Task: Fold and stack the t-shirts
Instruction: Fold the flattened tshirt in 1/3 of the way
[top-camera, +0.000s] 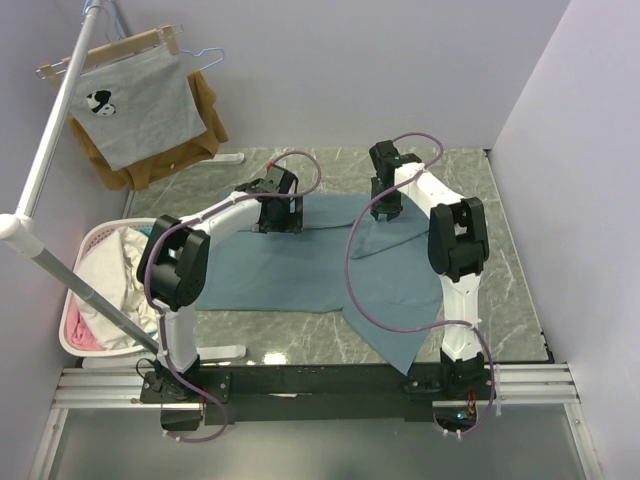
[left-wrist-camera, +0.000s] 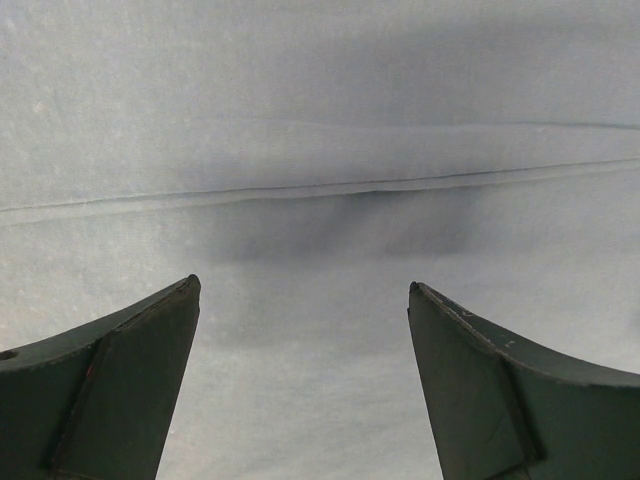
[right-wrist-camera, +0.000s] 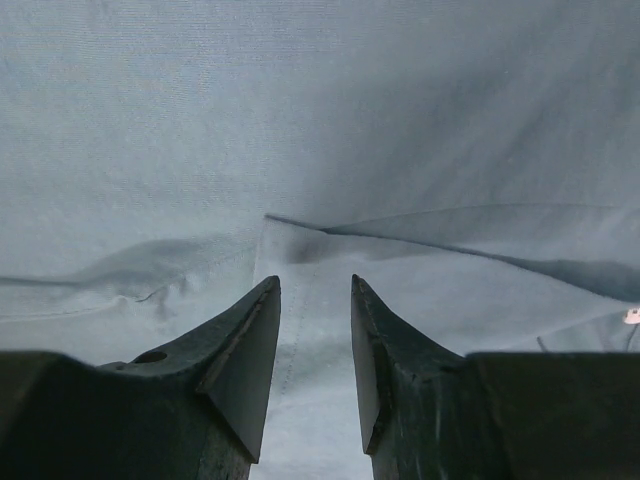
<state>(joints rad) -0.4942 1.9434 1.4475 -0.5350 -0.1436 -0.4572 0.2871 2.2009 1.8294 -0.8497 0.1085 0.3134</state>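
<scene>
Teal t-shirt (top-camera: 290, 270) sprawls over the worktop (top-camera: 505, 265), one end trailing to 5 o'clock. Left gripper (left-wrist-camera: 303, 285) gapes wide above it, right gripper (right-wrist-camera: 315, 282) slightly parted, empty. Laundry basket (top-camera: 75, 295) at 9 o'clock.

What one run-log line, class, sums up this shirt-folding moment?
teal t-shirt: laid out, partly folded | left pincer: wide open over cloth, empty | right pincer: narrowly open at fold edge, empty
</scene>
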